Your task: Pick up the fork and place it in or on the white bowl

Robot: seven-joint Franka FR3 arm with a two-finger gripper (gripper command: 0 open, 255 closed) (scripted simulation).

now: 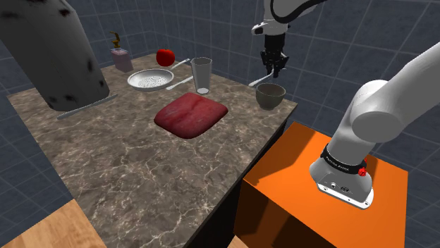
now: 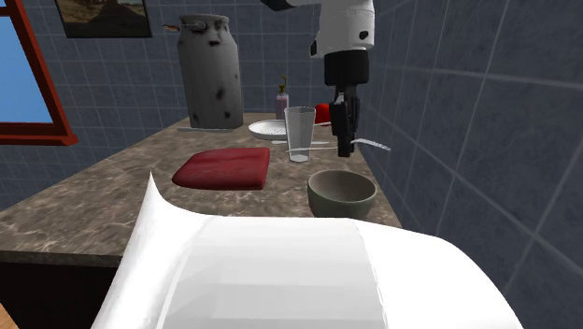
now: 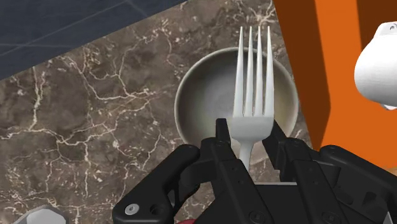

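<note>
Brown marbled table (image 1: 141,162), shoulder view. Far-left corner: spotted grey milk can (image 1: 53,53). Along far edge: pink soap dispenser (image 1: 120,56), red apple (image 1: 165,57). In front of these: white plate (image 1: 150,79), clear glass (image 1: 202,75) just beside it. Centre: dark-red folded cloth (image 1: 190,115). Right corner: greyish bowl (image 1: 270,95), upright.

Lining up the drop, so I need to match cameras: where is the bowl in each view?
Shoulder view: bowl on the counter corner by the orange stand, under the gripper.
Second exterior view: bowl at centre, right of the red slab.
Wrist view: bowl behind the fork tines.
Shared landmark: the fork clasped in the gripper.
</note>
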